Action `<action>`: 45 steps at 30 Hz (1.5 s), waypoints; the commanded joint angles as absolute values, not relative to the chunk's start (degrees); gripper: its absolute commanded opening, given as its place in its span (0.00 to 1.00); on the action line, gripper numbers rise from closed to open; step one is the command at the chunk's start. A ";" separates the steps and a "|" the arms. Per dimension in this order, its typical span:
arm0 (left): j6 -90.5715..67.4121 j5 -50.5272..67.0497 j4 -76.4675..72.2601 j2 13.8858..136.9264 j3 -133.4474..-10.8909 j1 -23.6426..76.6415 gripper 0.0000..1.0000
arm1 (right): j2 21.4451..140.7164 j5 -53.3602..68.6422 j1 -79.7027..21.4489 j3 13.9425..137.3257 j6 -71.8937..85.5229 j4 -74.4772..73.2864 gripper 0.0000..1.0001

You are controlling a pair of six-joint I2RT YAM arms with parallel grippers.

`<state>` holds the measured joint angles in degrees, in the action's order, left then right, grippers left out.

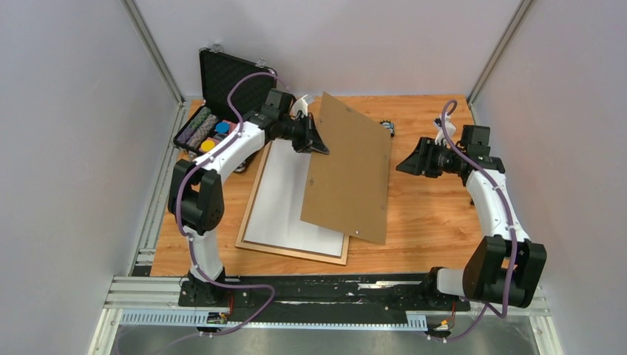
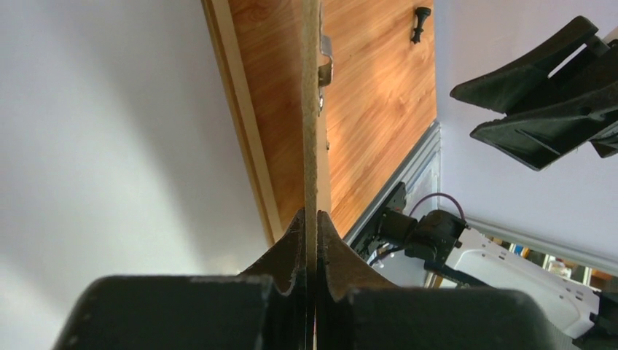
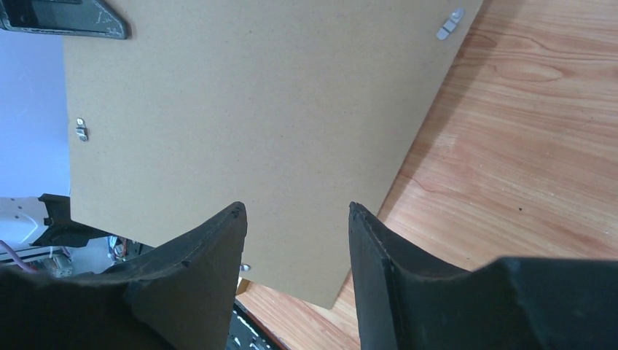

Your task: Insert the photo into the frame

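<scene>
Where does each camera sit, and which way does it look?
Top external: above and behind, looking down on the table; left arm and right arm show.
Left wrist: on that arm, looking along the left end effector, shut on the edge of the backing board.
Right wrist: on that arm, facing the board's face past the open right end effector.
Shared: all see the board; left wrist sees the right end effector.

Top view: we see bright, even light from above, all sharp, w/ soft shadow under the board [image 1: 347, 166] on the table [image 1: 429, 214]. L wrist: photo [image 2: 109, 146] blown out white, L fingers [image 2: 291, 248] blurred up close. R wrist: R fingers [image 3: 211, 248] dark, soft; board shadow on wood.
</scene>
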<state>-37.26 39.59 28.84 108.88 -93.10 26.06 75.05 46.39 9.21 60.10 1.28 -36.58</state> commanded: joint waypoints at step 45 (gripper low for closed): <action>-1.52 68.80 63.24 90.64 -95.58 -1.38 0.00 | 100.66 31.49 -11.53 62.72 12.78 -13.28 0.50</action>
<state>-5.78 62.72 58.28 94.17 -92.49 1.39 98.28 33.95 -9.37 59.27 10.83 -16.99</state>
